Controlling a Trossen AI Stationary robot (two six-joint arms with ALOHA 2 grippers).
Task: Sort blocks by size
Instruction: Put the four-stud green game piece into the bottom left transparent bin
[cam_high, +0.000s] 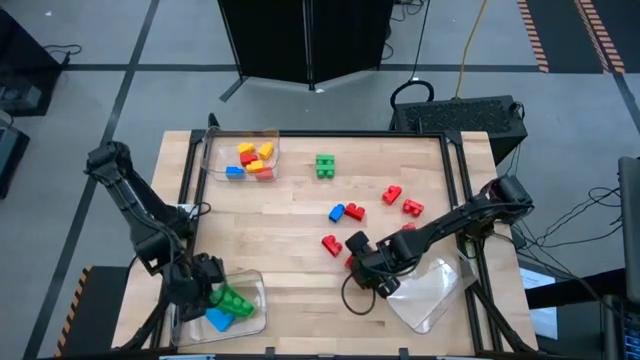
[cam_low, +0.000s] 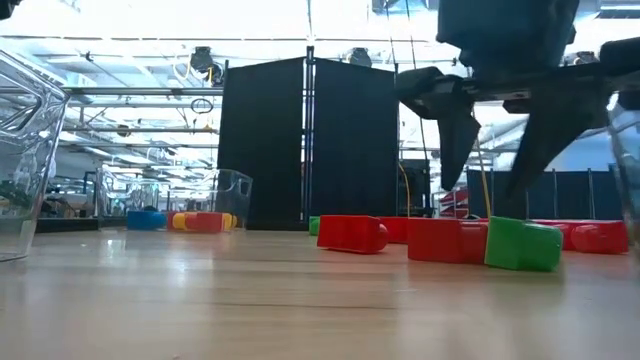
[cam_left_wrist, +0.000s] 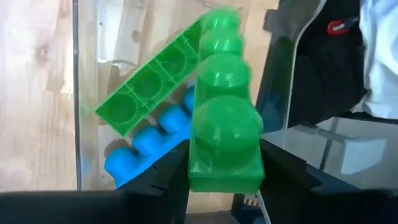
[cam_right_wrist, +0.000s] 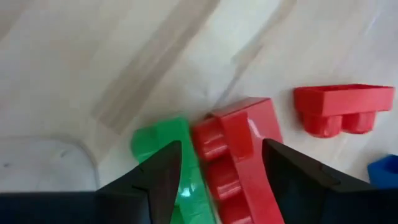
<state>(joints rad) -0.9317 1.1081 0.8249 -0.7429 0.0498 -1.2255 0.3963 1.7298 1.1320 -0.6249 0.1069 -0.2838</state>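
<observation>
Sorting seems half done: our left claw (cam_left_wrist: 221, 186) grips a long green block (cam_left_wrist: 222, 118) over its tray (cam_high: 255, 290); our right claw (cam_right_wrist: 217, 171), parted, straddles a red block (cam_right_wrist: 239, 162) with more loose beyond.

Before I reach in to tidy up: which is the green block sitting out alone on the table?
Start at the clear tray in the table's far-left corner, holding yellow, red and blue blocks. Just right of it, on bare wood, lies the green block. It is the only green one standing apart; its nearest loose neighbours are red and blue.
</observation>
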